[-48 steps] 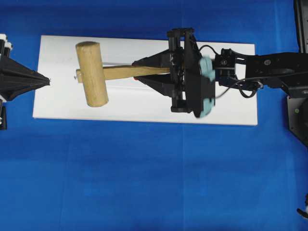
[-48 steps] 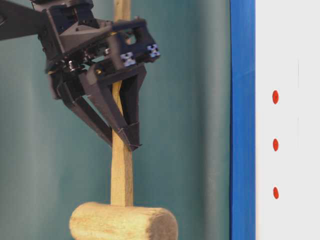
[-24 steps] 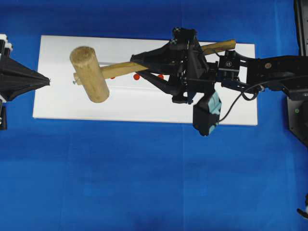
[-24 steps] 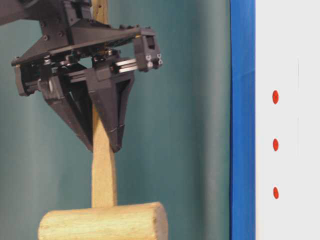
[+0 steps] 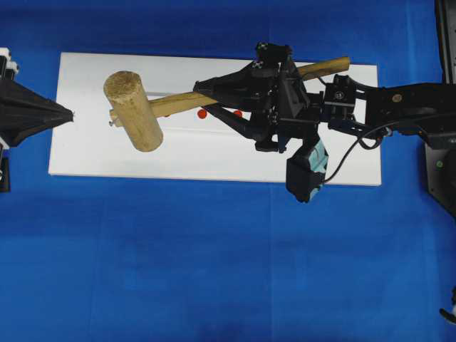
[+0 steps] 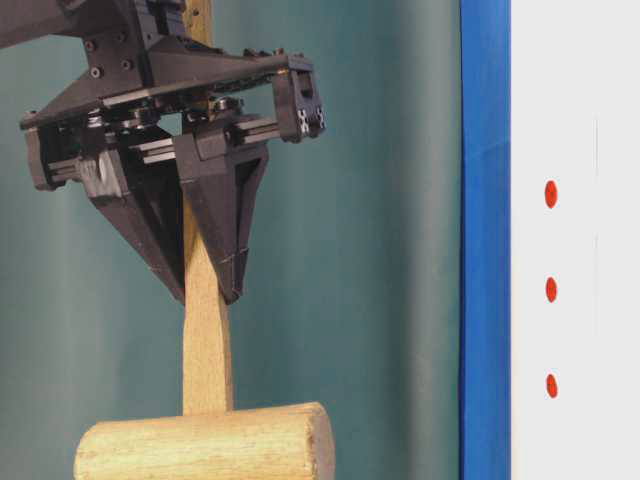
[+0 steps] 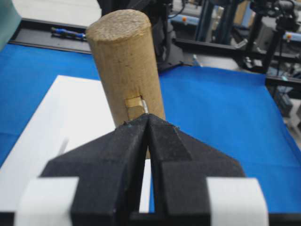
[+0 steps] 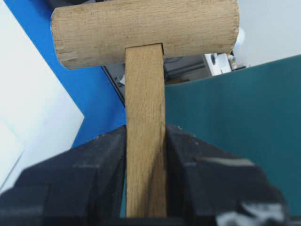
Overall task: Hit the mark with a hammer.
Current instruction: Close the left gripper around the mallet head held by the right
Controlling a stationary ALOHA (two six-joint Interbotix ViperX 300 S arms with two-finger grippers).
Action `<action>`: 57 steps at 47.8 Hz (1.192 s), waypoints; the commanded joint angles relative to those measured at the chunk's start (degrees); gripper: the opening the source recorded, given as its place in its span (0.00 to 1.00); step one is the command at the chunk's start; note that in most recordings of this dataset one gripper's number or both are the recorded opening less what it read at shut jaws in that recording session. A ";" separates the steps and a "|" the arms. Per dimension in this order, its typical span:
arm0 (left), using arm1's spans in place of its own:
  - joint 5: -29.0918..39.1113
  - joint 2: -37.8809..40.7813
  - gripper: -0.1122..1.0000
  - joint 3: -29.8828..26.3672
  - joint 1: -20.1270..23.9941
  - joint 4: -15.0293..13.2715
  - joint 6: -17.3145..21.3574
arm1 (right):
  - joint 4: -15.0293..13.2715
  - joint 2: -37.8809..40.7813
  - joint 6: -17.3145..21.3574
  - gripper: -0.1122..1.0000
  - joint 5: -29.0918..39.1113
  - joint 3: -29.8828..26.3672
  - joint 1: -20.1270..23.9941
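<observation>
We hold the hammer [image 5: 135, 110] in our right gripper [image 5: 214, 107], the jaws clamped on the handle about halfway along, so that the head swings freely in front and the butt sticks out behind the wrist; the hammer is lifted off the white board [image 5: 100, 153], with the head hanging over its left part; the table-level view shows the head well apart from the board surface. The wrist is rolled, so the handle lies slanted across the board; we judge this is the position before a handover to the left gripper. The mark [image 5: 202, 113] shows just beside the handle, uncovered; another dot [image 5: 237, 113] is near it, the third is partly hidden. Our left gripper [image 5: 60, 114] is held closed and empty in the air beside the left edge of the board, close to the hammer's head.
</observation>
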 commanded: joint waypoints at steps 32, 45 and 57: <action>-3.25 2.64 0.94 -1.67 0.35 -0.26 -3.16 | 0.09 -1.85 0.09 0.19 -0.88 -0.97 0.09; -9.32 14.33 0.94 -6.06 1.76 -0.18 -3.16 | 0.09 -1.85 0.09 0.19 -0.88 -0.97 0.09; -15.29 24.17 0.94 -11.07 2.11 -0.18 -2.81 | 0.09 -1.85 0.18 0.19 -0.88 -0.88 0.09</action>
